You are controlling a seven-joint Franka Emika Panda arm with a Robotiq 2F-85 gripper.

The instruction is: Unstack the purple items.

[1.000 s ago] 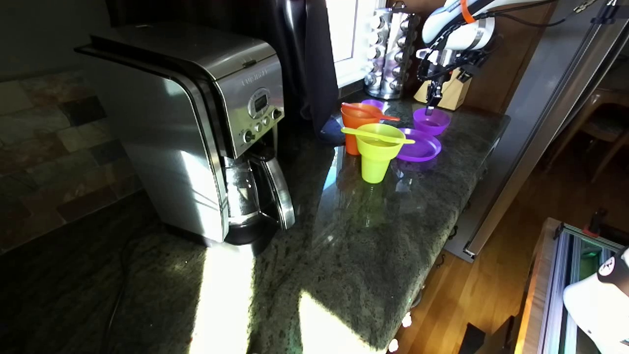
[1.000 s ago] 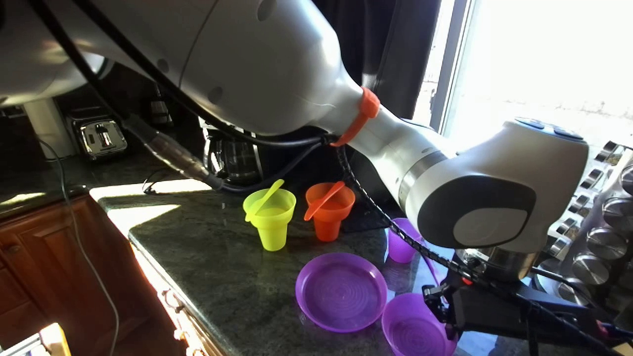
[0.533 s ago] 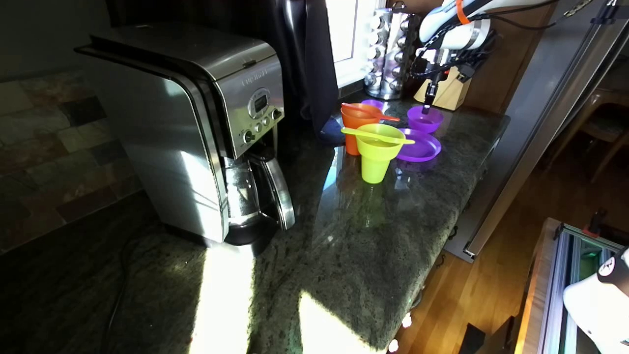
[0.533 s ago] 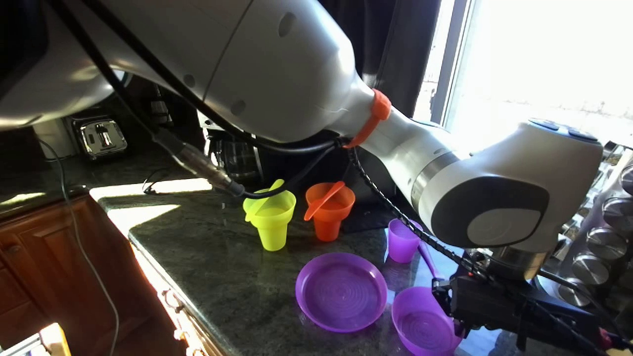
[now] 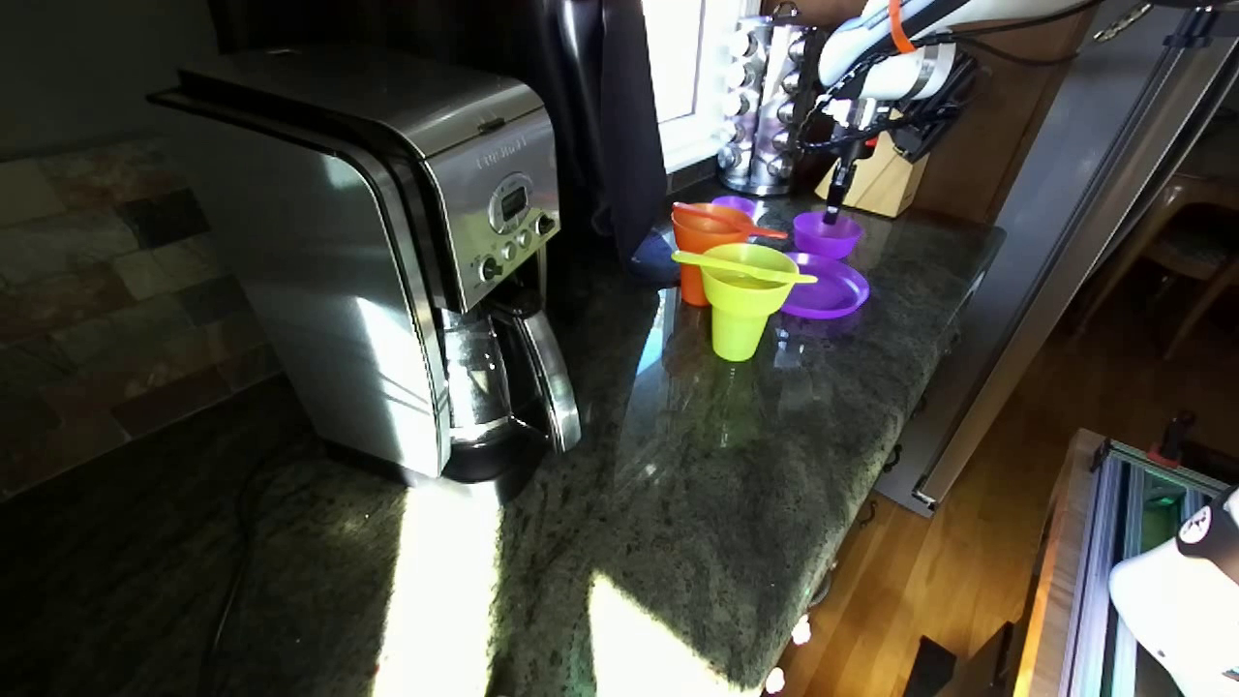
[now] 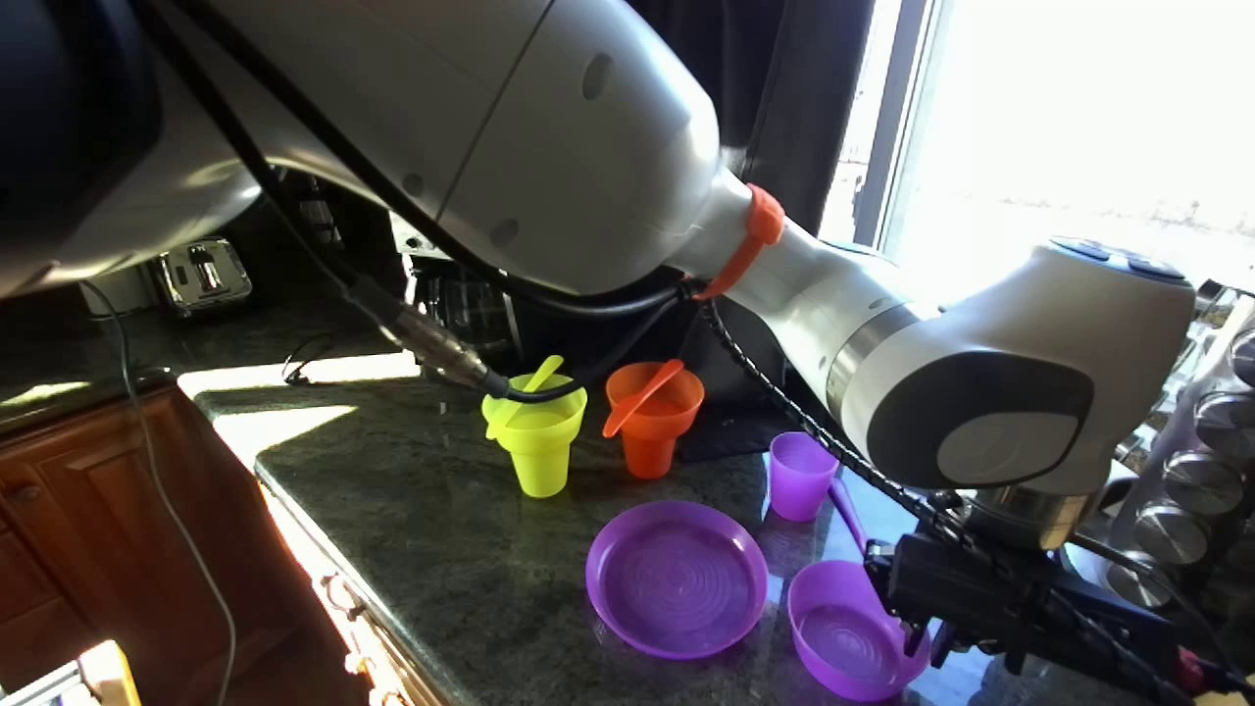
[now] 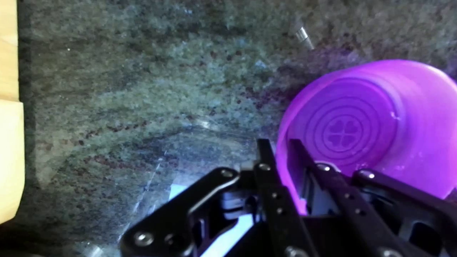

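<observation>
Strong contrast in both exterior views: dim indoors, window [image 6: 1069, 137] blown out to white, daylight entering there. Hard-edged sun patches [image 5: 440, 581] on the dark surface [image 5: 697, 523]; elsewhere its speckle sinks toward black. White glare streaks down the coffee maker [image 5: 368, 261]; the surface's polish mirrors the yellow-green cup [image 5: 740, 310]. Arm [image 6: 578, 127] brighter on its window side, greyer away from it. Wrist view softer, slightly blurred: end effector [image 7: 280, 144] near black, purple bowl [image 7: 367, 125] vivid and brighter rightward, pale block [image 7: 10, 157] washed out at the left edge.
</observation>
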